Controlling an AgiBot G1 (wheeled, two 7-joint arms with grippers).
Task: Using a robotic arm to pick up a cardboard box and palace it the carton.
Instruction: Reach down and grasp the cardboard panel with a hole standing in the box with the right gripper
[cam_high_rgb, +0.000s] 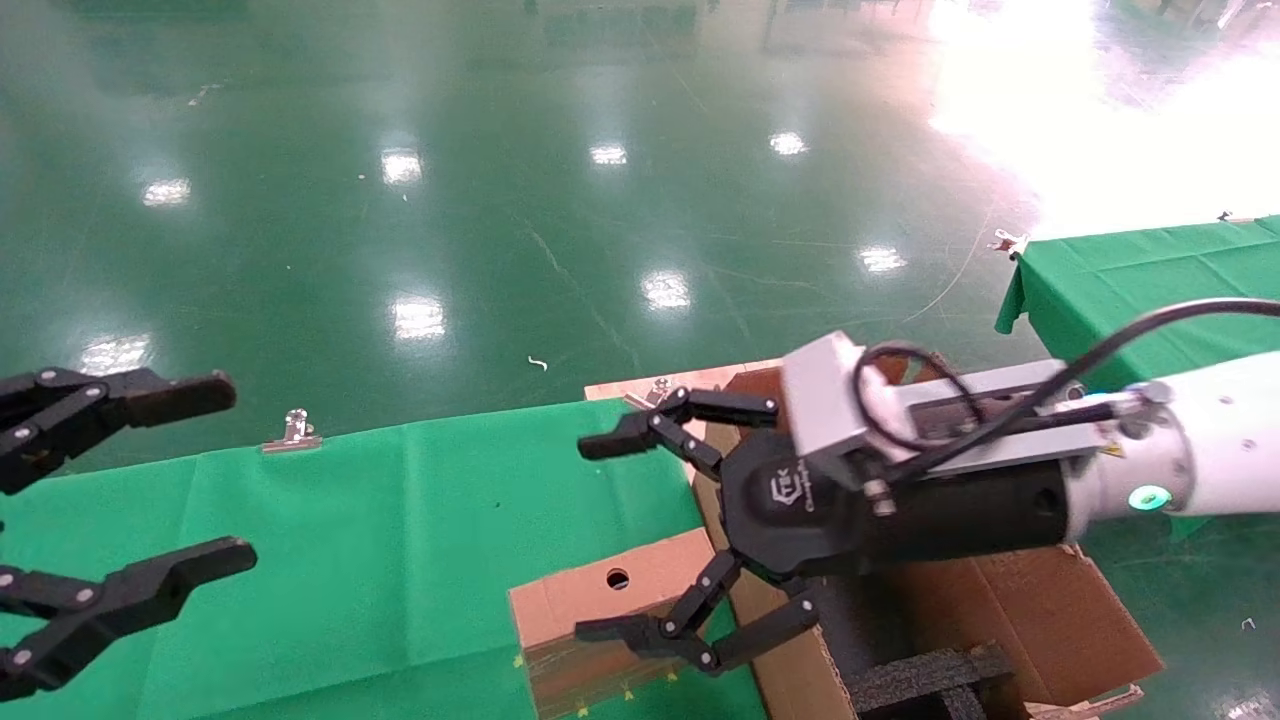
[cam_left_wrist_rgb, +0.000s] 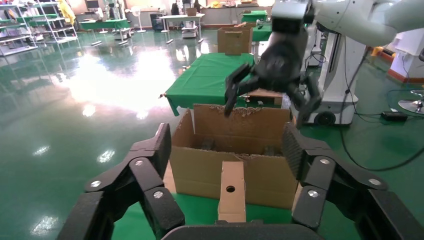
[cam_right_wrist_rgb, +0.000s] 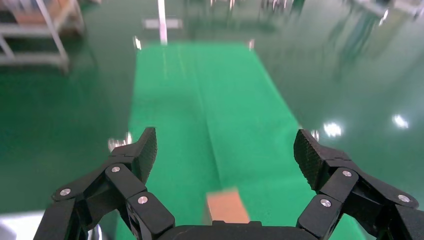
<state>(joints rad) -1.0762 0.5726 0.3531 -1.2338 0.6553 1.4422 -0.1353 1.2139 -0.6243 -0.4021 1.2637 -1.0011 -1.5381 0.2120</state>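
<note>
The small brown cardboard box (cam_high_rgb: 610, 600), with a round hole in its top, lies on the green cloth close beside the carton (cam_high_rgb: 1050, 610). The white right arm holds its gripper (cam_high_rgb: 595, 540) open just above the box, fingers spread over it, touching nothing. In the right wrist view the gripper (cam_right_wrist_rgb: 225, 150) is open, with the box (cam_right_wrist_rgb: 227, 207) below it. My left gripper (cam_high_rgb: 225, 472) is open and empty at the far left. In the left wrist view the gripper (cam_left_wrist_rgb: 226, 147) faces the box (cam_left_wrist_rgb: 231, 192), the carton (cam_left_wrist_rgb: 200, 170) and the right gripper (cam_left_wrist_rgb: 272, 97).
The green-covered table (cam_high_rgb: 350, 520) has a metal clip (cam_high_rgb: 292, 432) on its far edge. Black foam dividers (cam_high_rgb: 930, 680) sit inside the carton. A second green table (cam_high_rgb: 1130, 270) stands at the back right. Shiny green floor lies beyond.
</note>
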